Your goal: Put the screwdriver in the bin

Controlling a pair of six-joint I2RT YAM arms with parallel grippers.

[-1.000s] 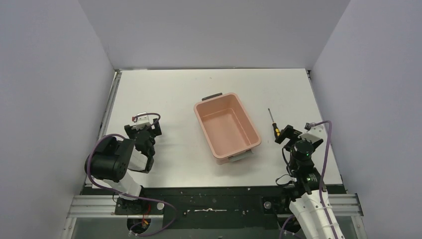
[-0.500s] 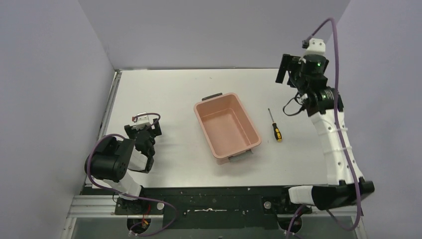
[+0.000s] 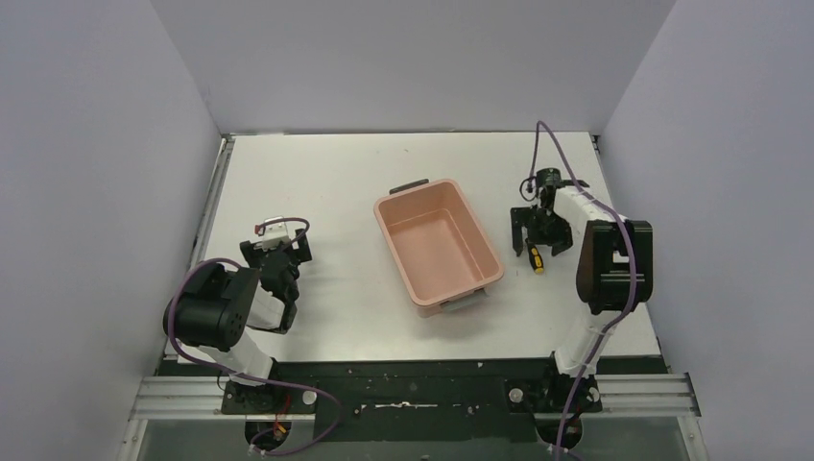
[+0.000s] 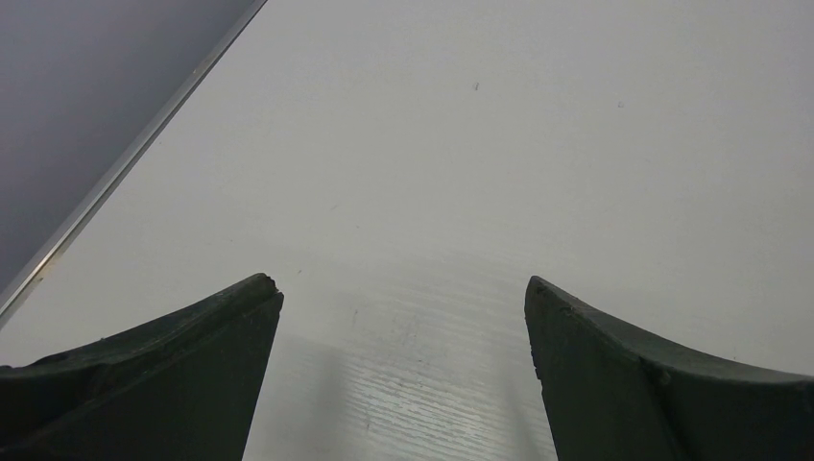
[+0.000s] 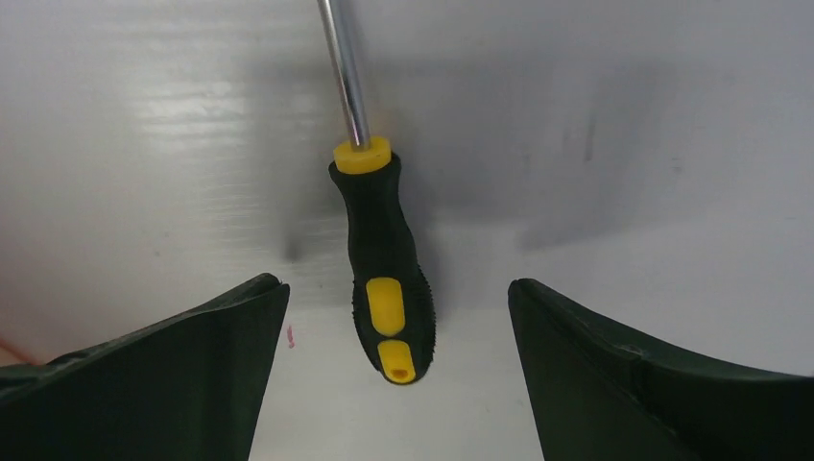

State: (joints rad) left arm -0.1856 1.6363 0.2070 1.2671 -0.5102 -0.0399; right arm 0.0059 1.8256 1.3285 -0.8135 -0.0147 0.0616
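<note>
Jaws of your right gripper [image 5: 395,284] stand wide apart, and they hold nothing. Between them you see the screwdriver [image 5: 379,250], which lies flat on the white tabletop [image 3: 326,182]. Its black-and-yellow handle is in the gap, and neither finger touches it. In the right wrist view the butt of the handle is at the near end, and the thin metal shaft runs away toward the top edge of the picture.

In the top view the right gripper is low over the screwdriver, and only the yellow end of the handle shows below it. The screwdriver is just to the right of the bin [image 3: 437,245], outside of it and not touching it. You can see that the bin is salmon pink and has nothing inside. It stands a little turned on the tabletop, with a dark grey handle [image 3: 409,184] at the far end and a light grey handle [image 3: 463,303] at the near end.

Your left gripper [image 4: 403,298] is well apart from all this, on the left side. Its jaws are also apart, with only bare tabletop under them.
</note>
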